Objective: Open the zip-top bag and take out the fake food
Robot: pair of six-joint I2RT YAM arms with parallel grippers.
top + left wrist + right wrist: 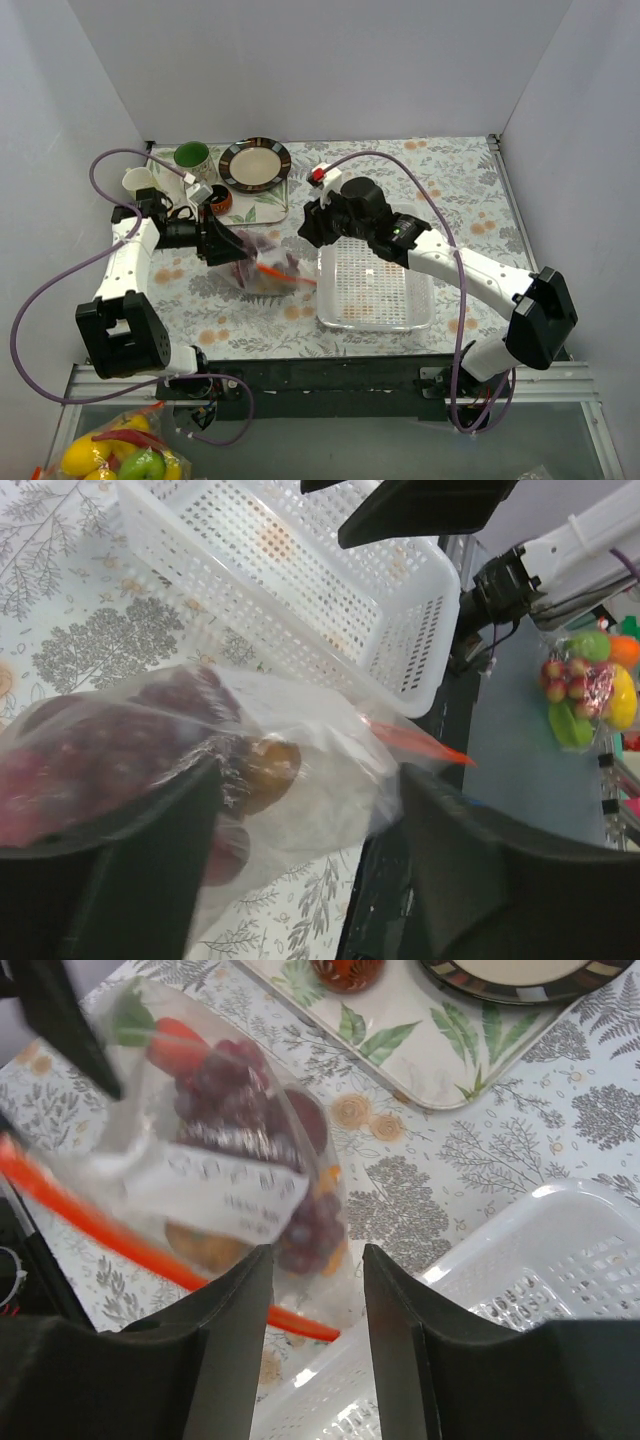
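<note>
The zip-top bag point(262, 268) is a clear crinkly bag with a red-orange zip strip point(285, 272), loose just left of the basket. My left gripper point(222, 245) is open at its left end; in the left wrist view the bag point(300, 730) fills the gap between my fingers point(310, 780). The fake food is inside: a red-purple grape bunch point(235, 1095), an orange fruit point(205, 1245) and a red chili point(175, 1045). My right gripper point(308, 228) is open and empty, just above the zip strip point(100, 1230), its jaws point(315, 1260) apart.
A clear perforated basket point(375, 285) stands right of the bag. At the back left are a plate point(255, 163), a green cup point(192, 155), a white cup point(137, 182) and a small bowl point(220, 200) on a leaf-print tray point(265, 205). A bag of lemons and a green apple point(125, 455) lies below the table's near edge.
</note>
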